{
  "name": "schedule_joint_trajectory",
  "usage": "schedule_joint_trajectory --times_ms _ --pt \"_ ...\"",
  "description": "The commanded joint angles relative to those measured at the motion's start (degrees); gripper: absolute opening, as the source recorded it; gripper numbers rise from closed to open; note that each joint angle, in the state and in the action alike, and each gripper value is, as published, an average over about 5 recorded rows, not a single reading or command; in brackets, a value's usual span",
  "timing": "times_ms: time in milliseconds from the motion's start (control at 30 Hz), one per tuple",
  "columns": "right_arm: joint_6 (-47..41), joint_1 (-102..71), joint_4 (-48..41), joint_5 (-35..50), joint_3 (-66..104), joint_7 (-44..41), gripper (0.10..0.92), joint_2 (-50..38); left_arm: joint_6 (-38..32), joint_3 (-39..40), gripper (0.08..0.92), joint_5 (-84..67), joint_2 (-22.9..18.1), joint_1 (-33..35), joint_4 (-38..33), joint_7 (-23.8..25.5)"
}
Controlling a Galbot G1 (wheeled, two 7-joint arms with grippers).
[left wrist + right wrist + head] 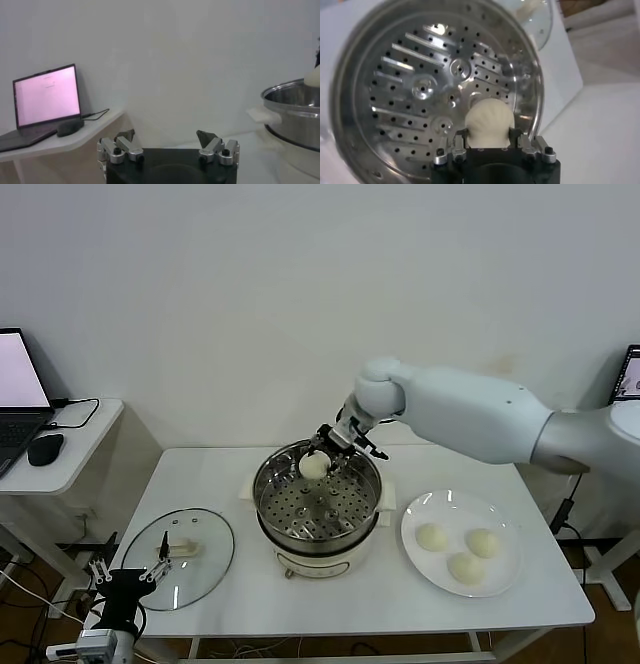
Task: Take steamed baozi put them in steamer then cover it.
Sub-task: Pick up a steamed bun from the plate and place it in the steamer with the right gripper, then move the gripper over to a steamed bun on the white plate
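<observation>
From the head view, the right gripper (322, 452) reaches over the far rim of the steamer (318, 529), which stands in the middle of the white table (300, 604), and it is clamped on one baozi (313, 467) held above the perforated tray. Three more baozi (466, 567) lie on the white plate (420, 509) just to the right of the steamer. The glass cover (205, 559) lies flat on the table to the steamer's left, its cream handle up. The left gripper (128, 569) waits low at the table's near left corner, by the cover's edge. The left wrist view shows that gripper's fingers (126, 137) spread wide with nothing between them; beyond stand a laptop (46, 100) and a mouse (69, 127) on a side desk, and the steamer's steel wall. The right wrist view looks down into the perforated tray (420, 90), with the bun gripped between the two fingers (460, 139) near the rim.
</observation>
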Motion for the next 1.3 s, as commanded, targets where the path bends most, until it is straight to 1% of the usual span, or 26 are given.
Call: schedule_joint_trajectory --times_ms 33,167,267,367,500,567,633,667,733,800,867,933,1000,1133,1300 --pt "7.0 -2.7 -4.8 -10.0 -0.2 1.9 0.526 2.7 0.0 -0.1 0.823 0.0 0.0 0.0 0.1 0.0" --pt "7.6 -3.6 -5.5 -10.9 0.4 2.4 0.533 3.0 0.0 0.0 0.823 0.0 0.1 -0.1 0.3 0.0" --pt "7.8 -4.1 -5.8 -11.2 0.7 3.0 0.566 3.3 0.1 0.1 0.823 0.1 0.0 -0.2 0.3 0.0" --pt "8.1 -4.3 -6.0 -11.6 1.1 3.4 0.621 3.2 0.1 0.2 0.823 0.1 -0.2 -0.2 0.2 0.0" --pt "8.5 -3.1 -5.5 -11.4 1.3 3.8 0.726 2.4 0.0 0.2 0.823 0.2 -0.3 -0.1 0.1 -0.1" --pt "8.3 -1.9 -4.6 -10.4 1.3 3.7 0.772 1.7 0.0 0.1 0.823 0.1 -0.3 0.0 0.0 -0.1" --pt "7.0 -0.2 -2.7 -7.6 1.1 3.2 0.807 0.5 0.0 0.0 0.823 0.1 -0.2 0.0 -0.2 -0.1" --pt "5.5 1.2 -1.1 -5.2 0.7 2.5 0.813 -0.5 0.1 0.0 0.823 0.1 -0.2 0.0 -0.3 -0.1" --pt "-0.9 4.5 3.7 1.5 -0.6 0.7 0.821 -3.4 0.2 0.0 0.823 0.0 -0.2 0.0 -0.6 -0.1" --pt "-11.9 8.4 10.1 9.0 -2.2 -1.0 0.822 -7.4 0.4 0.0 0.823 -0.2 0.0 0.0 -1.0 -0.2" --pt "-23.2 11.4 15.8 14.6 -3.5 -2.0 0.823 -11.3 1.2 0.0 0.823 -0.8 0.3 -0.1 -1.5 -0.5" --pt "-32.0 14.2 20.2 18.2 -4.6 -2.9 0.823 -15.3 2.9 -0.1 0.823 -2.6 0.8 -0.1 -2.3 -1.4" --pt "-37.2 16.5 23.5 20.1 -5.6 -4.0 0.823 -18.9 5.4 -0.3 0.823 -4.7 1.4 -0.2 -3.5 -2.3" --pt "-42.2 20.0 29.1 22.9 -7.9 -5.7 0.822 -26.2 9.1 -0.5 0.823 -6.9 2.6 0.1 -6.0 -3.2" --pt "-44.4 22.3 35.1 25.0 -11.5 -7.0 0.823 -35.6 11.3 -0.5 0.823 -7.1 4.1 0.5 -7.5 -3.3"
